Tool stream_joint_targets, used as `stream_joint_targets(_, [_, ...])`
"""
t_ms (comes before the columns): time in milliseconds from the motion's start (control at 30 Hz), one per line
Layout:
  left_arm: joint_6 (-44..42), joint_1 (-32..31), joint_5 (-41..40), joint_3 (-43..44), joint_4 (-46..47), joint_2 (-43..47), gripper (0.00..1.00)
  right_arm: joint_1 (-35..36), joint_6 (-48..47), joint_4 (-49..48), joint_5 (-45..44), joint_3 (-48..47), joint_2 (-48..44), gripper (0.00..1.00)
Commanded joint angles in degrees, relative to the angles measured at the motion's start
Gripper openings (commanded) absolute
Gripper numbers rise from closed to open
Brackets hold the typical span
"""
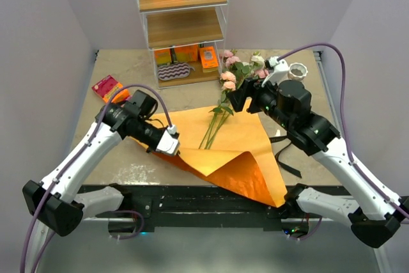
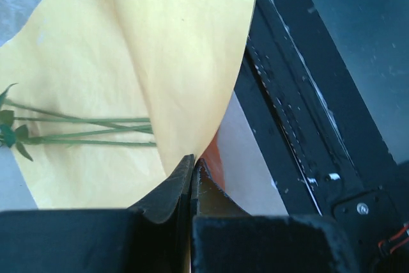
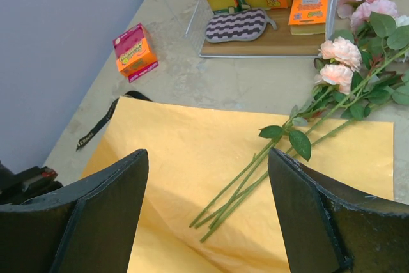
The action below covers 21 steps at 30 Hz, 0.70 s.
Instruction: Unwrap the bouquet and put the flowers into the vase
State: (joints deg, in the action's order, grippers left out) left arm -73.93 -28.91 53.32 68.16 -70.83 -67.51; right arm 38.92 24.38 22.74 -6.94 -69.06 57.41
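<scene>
Top view: paper [image 1: 239, 158] lay spread over the table [image 1: 121, 164], with one flap folded back toward 5 o'clock and reaching the near edge. The left gripper [image 1: 172, 146] sat at the sheet's 9 o'clock edge, clamped on it. I judged this a hold to pin the sheet or draw it aside so the stems came free. The flowers [image 1: 228, 80] lay loose, stem ends on the paper and heads off it toward 12 o'clock, near the shelf [image 1: 185, 27]. The right gripper [image 1: 241, 100] hovered well above the stems, holding nothing and probably lining up a pick. The vase [image 1: 298, 70] stood upright at 2 o'clock, behind the right arm and well apart from the stems. The ribbon [image 1: 285, 158] lay undone at the sheet's 3 o'clock side. Left wrist view: the fingertips [image 2: 185, 174] were pressed fully together with the paper's [image 2: 179, 43] curled edge caught between them. Stems [image 2: 83, 129] lay flat at 9 o'clock, untouched. Right wrist view: the fingers [image 3: 108, 202] stood wide apart with only open air between them. Stems [image 3: 255, 171] ran on the paper below the gap toward 1 o'clock, where the heads rested on bare table. A box [image 3: 134, 52] lay at 11 o'clock. The vase was not in this view.
</scene>
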Motion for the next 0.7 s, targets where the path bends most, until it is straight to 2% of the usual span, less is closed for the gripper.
stream_joint_targets(0, [-14.03, -0.62, -4.43, -3.21, -4.76, 5.09, 0.02, -0.16, 0.05, -0.42, -0.27, 0.06, 0.95, 0.79])
stream_joint_targets(167, [-20.19, -0.98, -5.16, -1.19, -4.67, 12.03, 0.01, -0.07, 0.84, 0.02, -0.97, 1.82, 1.48, 0.79])
stream_joint_targets(233, [-23.71, -1.07, -3.32, -1.10, -4.67, 16.25, 0.07, -0.16, 1.28, 0.55, -3.06, 2.26, 2.53, 0.78])
stream_joint_targets(333, [-24.33, -1.15, 0.02, -2.58, -4.67, 21.96, 0.13, -0.16, 3.21, 1.77, -5.88, 3.05, 5.07, 0.78])
stream_joint_targets(433, [-23.54, -1.15, 1.52, -5.92, -4.58, 27.85, 0.14, -0.16, 4.44, 1.96, -6.42, 4.27, 6.57, 0.79])
stream_joint_targets(500, [-23.97, -1.07, 1.61, -7.86, -4.50, 32.41, 0.22, -0.07, 4.89, 0.91, -5.19, 5.24, 7.19, 0.78])
stream_joint_targets(533, [-24.15, -1.15, 1.61, -9.35, -4.23, 33.74, 0.34, 0.02, 5.06, 0.38, -4.67, 6.64, 7.45, 0.78])
stream_joint_targets(567, [-23.46, -1.15, 1.61, -9.88, -2.49, 34.80, 0.37, 0.02, 5.32, -0.15, -3.70, 7.44, 7.54, 0.78])
stream_joint_targets(600, [-18.84, -1.15, 1.96, -10.15, -0.65, 36.29, 0.40, 0.11, 5.59, -0.94, -3.26, 8.14, 7.54, 0.77])
stream_joint_targets(633, [-15.31, -1.15, 2.14, -10.24, 1.72, 36.83, 0.48, 0.46, 5.94, -1.38, -3.17, 9.71, 7.54, 0.77])
stream_joint_targets(667, [-11.28, -1.07, 2.05, -10.15, 7.66, 37.01, 0.48, 1.50, 6.11, -1.82, -3.08, 10.43, 7.46, 0.76])
